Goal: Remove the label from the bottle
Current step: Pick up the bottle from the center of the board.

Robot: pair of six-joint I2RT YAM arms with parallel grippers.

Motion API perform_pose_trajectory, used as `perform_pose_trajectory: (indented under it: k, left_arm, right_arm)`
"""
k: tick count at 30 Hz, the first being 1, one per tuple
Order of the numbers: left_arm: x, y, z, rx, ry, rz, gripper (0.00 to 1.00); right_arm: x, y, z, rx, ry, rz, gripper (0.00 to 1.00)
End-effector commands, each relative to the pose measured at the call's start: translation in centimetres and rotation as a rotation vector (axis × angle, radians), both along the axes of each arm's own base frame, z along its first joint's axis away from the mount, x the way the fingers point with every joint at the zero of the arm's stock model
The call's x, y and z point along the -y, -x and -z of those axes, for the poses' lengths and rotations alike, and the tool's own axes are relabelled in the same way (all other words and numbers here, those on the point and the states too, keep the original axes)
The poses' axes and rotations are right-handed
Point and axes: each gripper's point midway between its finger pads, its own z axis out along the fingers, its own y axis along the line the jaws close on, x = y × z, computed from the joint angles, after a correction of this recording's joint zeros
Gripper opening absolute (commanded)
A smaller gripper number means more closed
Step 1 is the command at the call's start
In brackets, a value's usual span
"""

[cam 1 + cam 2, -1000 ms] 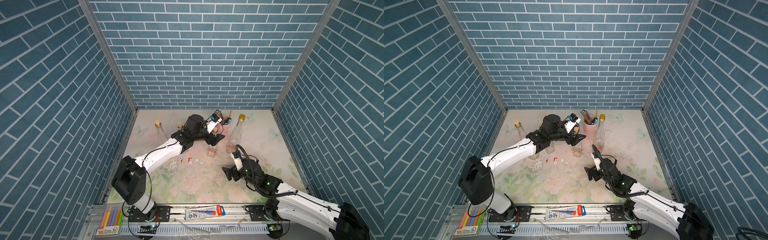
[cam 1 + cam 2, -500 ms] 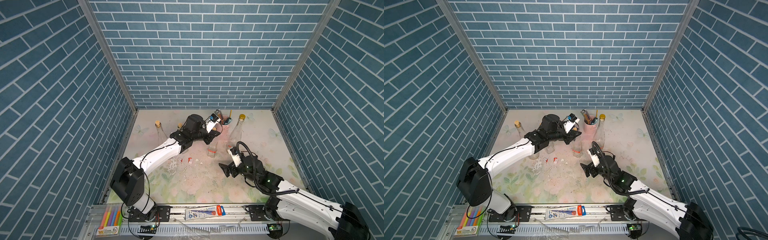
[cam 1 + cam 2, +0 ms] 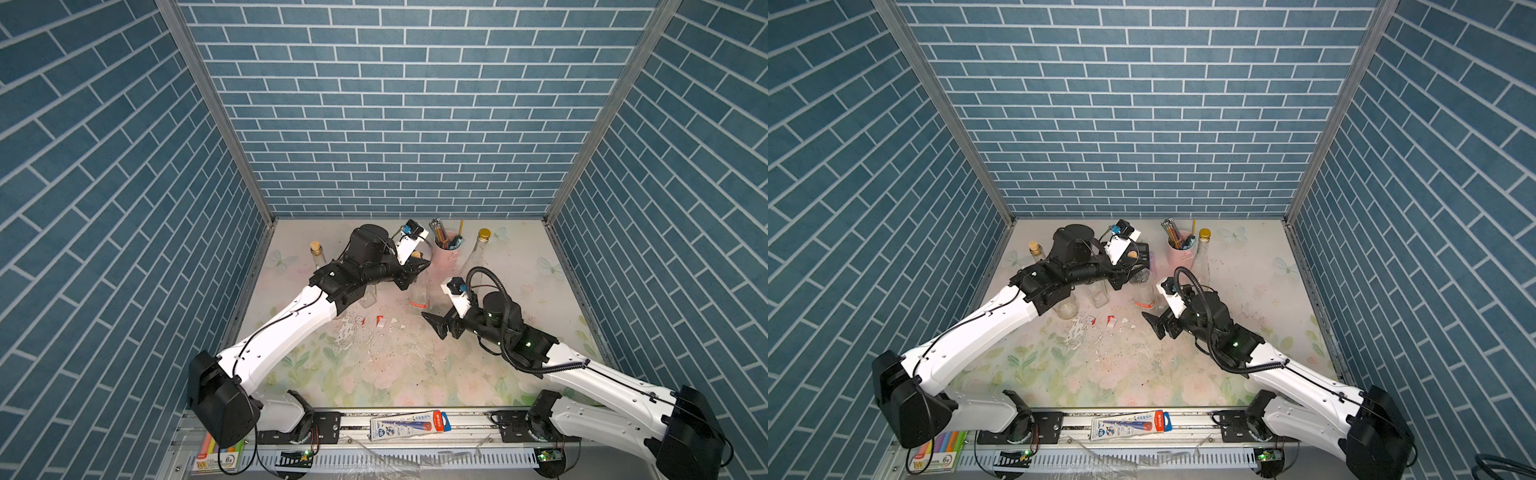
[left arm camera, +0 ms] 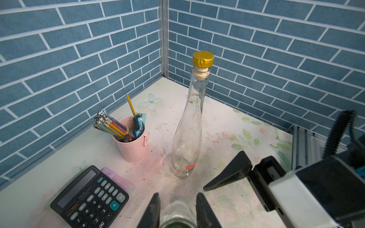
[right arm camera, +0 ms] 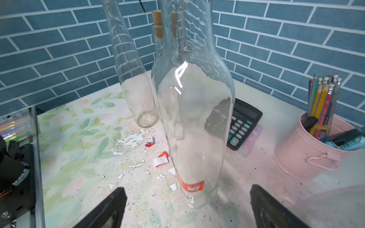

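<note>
At left gripper (image 4: 177, 211), fingers (image 4: 153, 209) clamping neck of clear bottle (image 5: 193, 118), holding it lifted off table (image 5: 79, 150), just in front of calculator (image 5: 243, 122). Right gripper (image 3: 439, 326) gaping wide, empty, facing bottle base, not touching. Label mostly gone, judging by torn scraps (image 5: 161, 159) and white flakes lying beside bottle. Red label remnant (image 5: 192, 186) clinging low on glass, edges ragged; that strip remaining to peel.

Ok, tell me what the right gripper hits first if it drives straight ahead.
The right gripper would first meet the clear bottle, low on its body near the red label scrap. The bottle is dead ahead between the open jaws, though how near is unclear.
</note>
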Motion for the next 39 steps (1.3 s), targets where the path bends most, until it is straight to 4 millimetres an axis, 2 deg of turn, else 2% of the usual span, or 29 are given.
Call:
perform_pose_trajectory:
  k: [1, 10, 19, 21, 23, 25, 32, 33, 35, 36, 39]
  left_arm:
    - [-1.0, 1.0, -2.7, -0.007, 0.016, -0.015, 0.00]
    - [-2.0, 4.0, -5.1, -0.017, 0.067, 0.038, 0.00]
    - [-2.2, 5.0, -6.0, -0.020, 0.105, 0.062, 0.00]
    - [-2.3, 5.1, -6.2, -0.014, 0.102, 0.062, 0.00]
    - [-2.5, 5.0, -6.1, -0.009, 0.095, 0.054, 0.00]
    - [-2.5, 5.0, -6.0, -0.008, 0.089, 0.055, 0.00]
    - [-2.3, 5.7, -6.5, -0.003, 0.103, 0.090, 0.00]
    - [-2.3, 6.0, -6.6, -0.002, 0.107, 0.101, 0.05]
    - [-2.3, 6.6, -6.9, 0.005, 0.117, 0.130, 0.28]
    - [-2.3, 7.0, -7.0, 0.009, 0.121, 0.143, 0.35]
    - [-2.5, 8.0, -7.2, 0.019, 0.127, 0.179, 0.69]
  right_arm:
    - [-1.2, 0.0, -3.2, 0.089, -0.052, -0.069, 0.98]
    - [-2.9, 0.2, -5.4, 0.096, -0.113, -0.143, 0.99]
    - [-4.6, 0.9, -7.0, 0.089, -0.171, -0.238, 0.96]
    - [-4.8, 1.1, -7.0, 0.086, -0.173, -0.253, 0.88]
    - [-5.0, 1.2, -6.9, 0.080, -0.169, -0.263, 0.69]
    - [-4.9, 1.3, -6.9, 0.078, -0.168, -0.269, 0.53]
    - [-5.2, 1.8, -7.3, 0.062, -0.160, -0.307, 0.11]
    - [-5.3, 1.9, -7.5, 0.064, -0.166, -0.311, 0.06]
    - [-5.3, 2.0, -7.9, 0.068, -0.174, -0.322, 0.05]
    - [-5.3, 2.0, -8.1, 0.069, -0.178, -0.323, 0.05]
    - [-5.1, 2.3, -8.9, 0.077, -0.195, -0.337, 0.05]
